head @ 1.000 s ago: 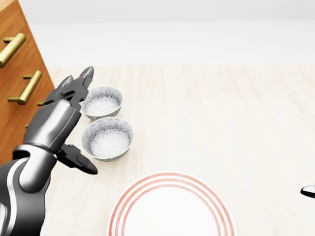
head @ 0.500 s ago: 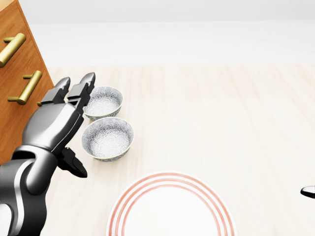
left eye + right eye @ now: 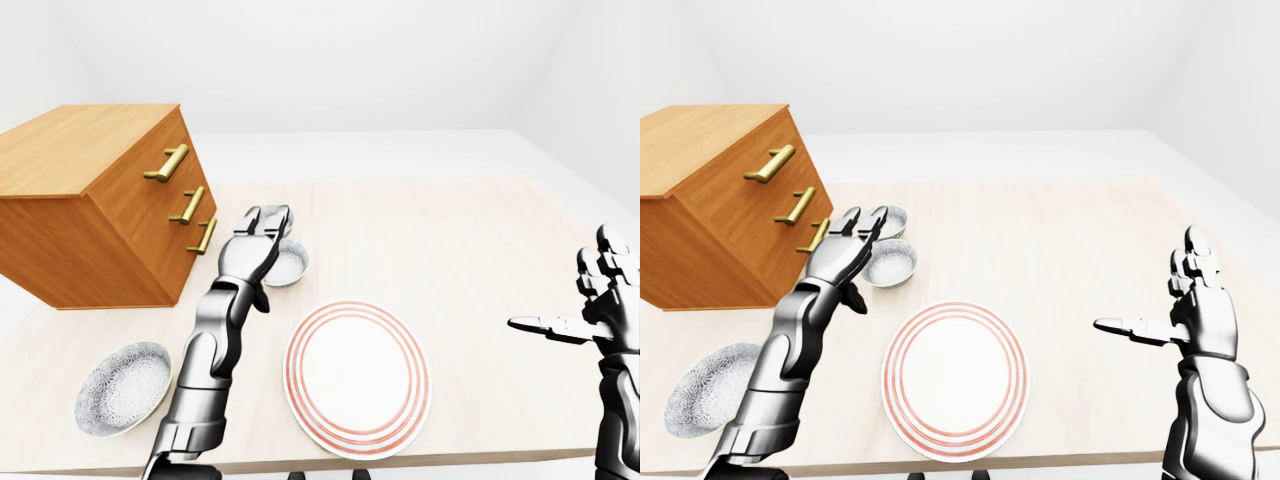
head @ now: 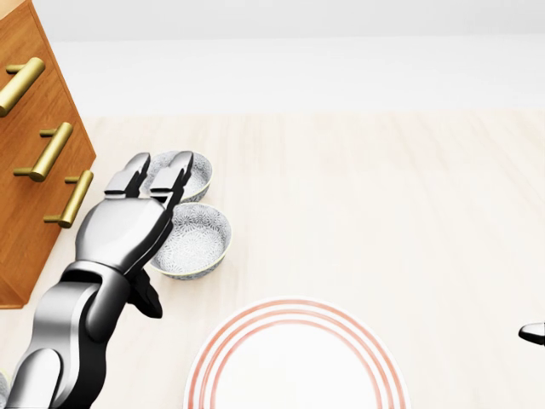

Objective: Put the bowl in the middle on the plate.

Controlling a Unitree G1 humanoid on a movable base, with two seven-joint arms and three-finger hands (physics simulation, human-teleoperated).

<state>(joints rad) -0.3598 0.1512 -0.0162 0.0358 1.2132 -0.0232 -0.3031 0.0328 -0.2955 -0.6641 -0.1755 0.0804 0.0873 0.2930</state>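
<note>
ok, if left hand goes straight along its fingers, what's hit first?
Probably the far bowl: the left hand points at its rim in the head view. Height unclear; it might pass over.

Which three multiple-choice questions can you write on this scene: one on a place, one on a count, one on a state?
1. Where does the plate lie in the head view?
A. bottom middle
B. top left
C. top right

2. How many bowls are on the table?
A. two
B. three
C. five

3. How is the left robot hand?
A. shut on the plate
B. shut on a handle
C. open, by the bowls

Answers: A, its red rings meet the bottom edge; B, the right-eye view shows three; C, it is spread and grips nothing.
</note>
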